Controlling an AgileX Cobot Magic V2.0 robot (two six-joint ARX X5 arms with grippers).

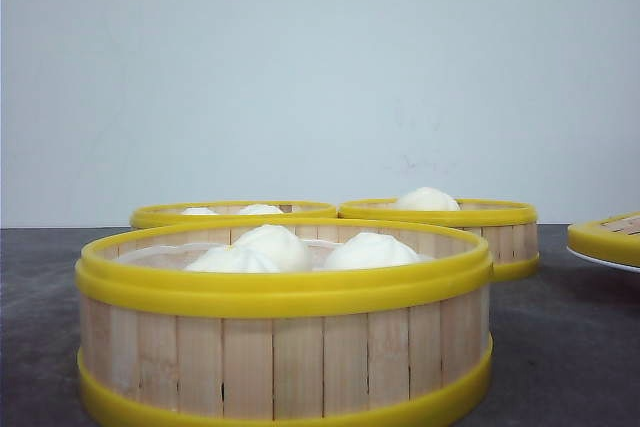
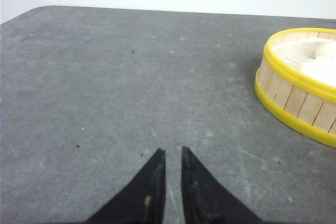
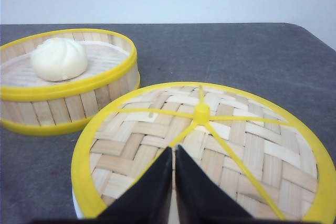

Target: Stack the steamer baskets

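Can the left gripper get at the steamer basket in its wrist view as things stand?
Probably yes: bare table lies between the left gripper and the steamer basket, with nothing in the way. The gripper looks nearly closed, so it would have to open first.

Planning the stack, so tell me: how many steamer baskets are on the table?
3. The nearest basket sits front and centre, a second basket behind it to the left, a third basket behind to the right. None stacked yet.

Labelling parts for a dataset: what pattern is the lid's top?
Woven pale bamboo herringbone under yellow spokes on the lid, clearest in the right wrist view.
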